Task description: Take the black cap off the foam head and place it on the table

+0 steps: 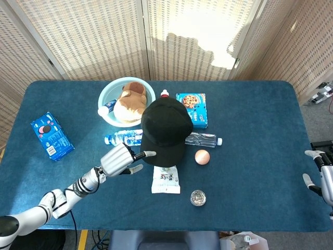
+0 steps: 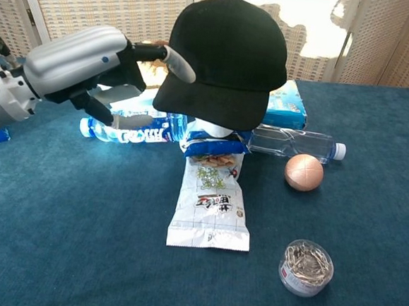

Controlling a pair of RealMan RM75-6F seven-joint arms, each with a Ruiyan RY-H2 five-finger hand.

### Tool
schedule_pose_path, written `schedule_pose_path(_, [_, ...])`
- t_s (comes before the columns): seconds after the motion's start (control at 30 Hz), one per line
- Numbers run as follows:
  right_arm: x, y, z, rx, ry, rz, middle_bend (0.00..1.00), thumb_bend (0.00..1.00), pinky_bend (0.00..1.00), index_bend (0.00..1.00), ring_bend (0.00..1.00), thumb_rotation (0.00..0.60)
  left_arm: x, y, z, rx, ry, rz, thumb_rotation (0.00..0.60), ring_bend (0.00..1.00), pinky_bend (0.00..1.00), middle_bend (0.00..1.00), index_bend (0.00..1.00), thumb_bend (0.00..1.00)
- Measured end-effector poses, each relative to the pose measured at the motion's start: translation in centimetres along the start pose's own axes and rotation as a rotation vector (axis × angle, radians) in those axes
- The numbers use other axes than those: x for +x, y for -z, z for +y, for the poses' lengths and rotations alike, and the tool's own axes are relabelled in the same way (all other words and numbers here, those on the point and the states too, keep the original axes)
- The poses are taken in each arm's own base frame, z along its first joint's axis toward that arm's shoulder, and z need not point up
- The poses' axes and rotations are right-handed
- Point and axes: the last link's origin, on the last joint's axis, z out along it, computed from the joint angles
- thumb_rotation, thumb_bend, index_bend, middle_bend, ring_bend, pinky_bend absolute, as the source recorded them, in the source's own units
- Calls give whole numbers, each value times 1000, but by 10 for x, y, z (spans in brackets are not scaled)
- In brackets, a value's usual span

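Note:
The black cap (image 1: 165,130) (image 2: 226,55) sits on the foam head, of which only a white sliver (image 2: 210,131) shows under the brim. My left hand (image 1: 122,159) (image 2: 91,62) hovers just left of the cap with its fingers spread, one fingertip (image 2: 183,66) reaching the cap's left side; it holds nothing. My right hand (image 1: 322,174) hovers at the table's far right edge, fingers apart and empty, seen only in the head view.
A snack packet (image 2: 211,203) lies in front of the head, water bottles (image 2: 132,127) (image 2: 294,142) beside it. An orange ball (image 2: 303,172), a clip jar (image 2: 306,267), a bowl with a plush toy (image 1: 127,101), a biscuit box (image 1: 191,109) and an Oreo pack (image 1: 51,135) surround it.

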Motion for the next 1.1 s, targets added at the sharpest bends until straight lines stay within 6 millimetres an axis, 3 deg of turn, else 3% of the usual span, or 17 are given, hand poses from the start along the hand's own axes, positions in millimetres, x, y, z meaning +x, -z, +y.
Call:
schedule_pose_path(0.6, [2, 6, 8, -27, 3, -2, 307, 287, 306, 282, 224, 600, -26, -32, 11, -5, 50, 35, 600, 1000, 1000, 973, 295, 266])
schedule_pose_path(1.1, [0, 6, 11, -35, -1, -10, 307, 287, 306, 282, 224, 600, -33, -50, 16, 18, 130, 97, 600, 1000, 1000, 1000, 423, 266])
